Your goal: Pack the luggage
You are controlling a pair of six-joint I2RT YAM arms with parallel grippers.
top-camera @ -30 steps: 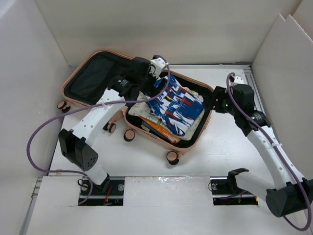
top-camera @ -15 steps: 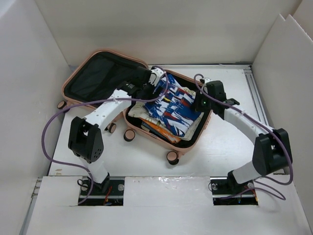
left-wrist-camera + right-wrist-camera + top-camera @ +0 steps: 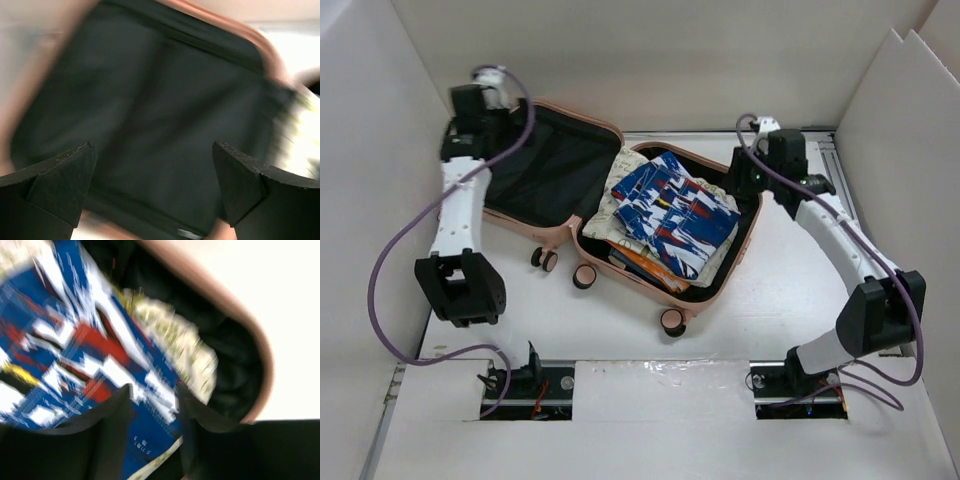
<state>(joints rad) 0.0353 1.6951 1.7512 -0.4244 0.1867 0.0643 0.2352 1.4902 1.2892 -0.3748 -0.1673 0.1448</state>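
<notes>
Both halves of the luggage [image 3: 630, 283] lie open, my left gripper [image 3: 152, 150] spread wide and empty over its 10 o'clock corner, my right gripper [image 3: 155, 395] narrowly parted, empty, above its 2 o'clock rim.

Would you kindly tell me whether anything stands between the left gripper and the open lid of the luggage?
Nothing visible does. The left gripper hovers open over the luggage lid, and its blurred wrist view shows only bare black lining between its jaws. The folded clothes lie in the other half.
</notes>
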